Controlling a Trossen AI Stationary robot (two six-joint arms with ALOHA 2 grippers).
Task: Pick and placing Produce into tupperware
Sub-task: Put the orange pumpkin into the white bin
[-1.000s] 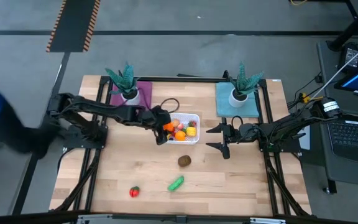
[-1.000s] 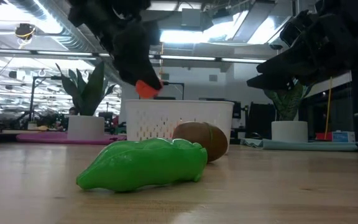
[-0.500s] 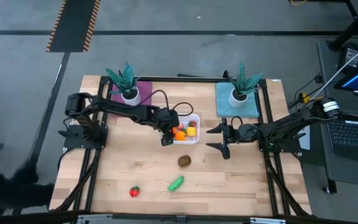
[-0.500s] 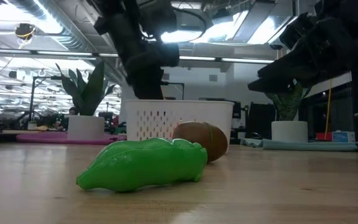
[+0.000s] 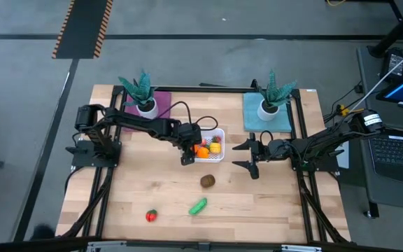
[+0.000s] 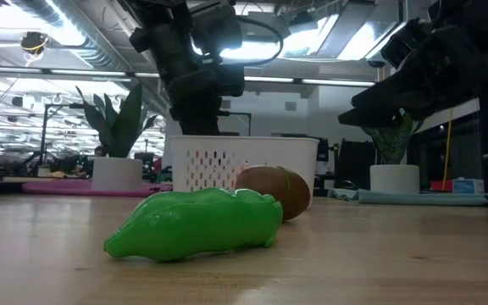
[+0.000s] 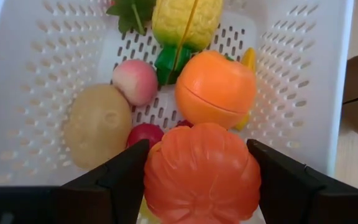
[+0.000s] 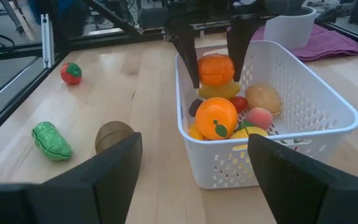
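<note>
Produce, near to far: green piece lies at the table's front edge, the red piece off to its left near the same edge, and the brown kiwi-like piece sits further in, between the green one and the tupperware. Tupperware is the white perforated basket at mid-table, already loaded: orange, yellow lemon-like piece, peach, tan potato, a red piece low in the pile. Left gripper hangs over the basket's left side, fingers spread on either side of an orange pumpkin-like piece; wrist view shows the pads right at the pumpkin's sides, and it sits on the pile between them, so I can't tell if it's clamped or let go. Right gripper hovers just right of the basket, apart from it, fingers wide with nothing between them, pointed at the basket's right wall. Beyond the basket, at the far edge: two spiky potted plants, left plant on a purple cloth, right plant on a teal cloth. Laptop is off the table to the right.
</note>
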